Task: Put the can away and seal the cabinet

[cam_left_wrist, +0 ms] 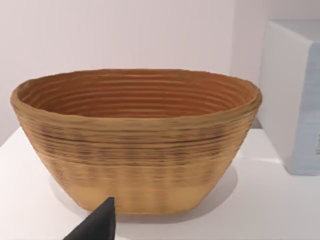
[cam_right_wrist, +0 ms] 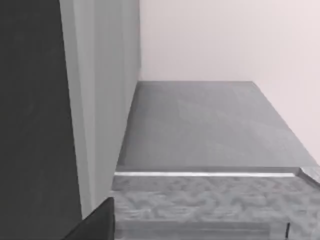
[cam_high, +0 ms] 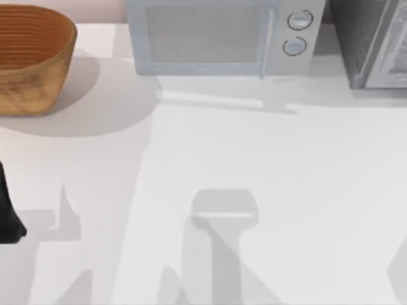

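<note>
The can is out of view. The grey speckled cabinet (cam_high: 371,43) stands at the table's back right corner. In the right wrist view its dark grey flat surface (cam_right_wrist: 210,125) lies close ahead, with a speckled edge (cam_right_wrist: 200,202) nearer and a tall grey panel (cam_right_wrist: 100,100) beside it. My right gripper (cam_right_wrist: 97,225) shows as a dark tip right at the cabinet. My left arm (cam_high: 7,216) sits at the table's left edge. My left gripper (cam_left_wrist: 97,226) faces the woven basket (cam_left_wrist: 135,150).
A brown woven basket (cam_high: 28,57) stands at the back left, with nothing visible inside it. A light grey microwave (cam_high: 222,35) with two round knobs stands at the back middle, its door shut. White tabletop (cam_high: 254,159) spreads in front of them.
</note>
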Robot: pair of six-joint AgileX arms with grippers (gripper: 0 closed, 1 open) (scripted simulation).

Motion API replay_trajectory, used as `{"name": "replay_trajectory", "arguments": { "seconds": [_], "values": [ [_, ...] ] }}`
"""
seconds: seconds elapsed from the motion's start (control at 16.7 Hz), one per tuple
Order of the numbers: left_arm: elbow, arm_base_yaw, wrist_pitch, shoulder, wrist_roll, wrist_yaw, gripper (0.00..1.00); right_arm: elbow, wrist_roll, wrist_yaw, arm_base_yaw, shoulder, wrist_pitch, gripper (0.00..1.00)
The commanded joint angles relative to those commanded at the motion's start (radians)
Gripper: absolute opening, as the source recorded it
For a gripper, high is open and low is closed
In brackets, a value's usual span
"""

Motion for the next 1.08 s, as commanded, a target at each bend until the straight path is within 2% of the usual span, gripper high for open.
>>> {"name": "replay_trajectory", "arguments": {
  "seconds": [0.72, 0.9, 1.08],
  "values": [
    [0.0, 0.0, 0.0, 0.0, 0.0, 0.0, 1.0, -0.016, -0.001, 0.899, 0.886, -0.027, -0.035, 1.0],
    [0.0, 0.0, 0.0, 0.0, 0.0, 0.0, 1.0, -0.02, -0.003, 1.064, 1.048, -0.03, -0.044, 1.0],
    [0.0, 0.0, 0.0, 0.0, 0.0, 0.0, 1.0, -0.021, -0.004, 1.162, 1.146, -0.031, -0.049, 1.0]
  ]
}}
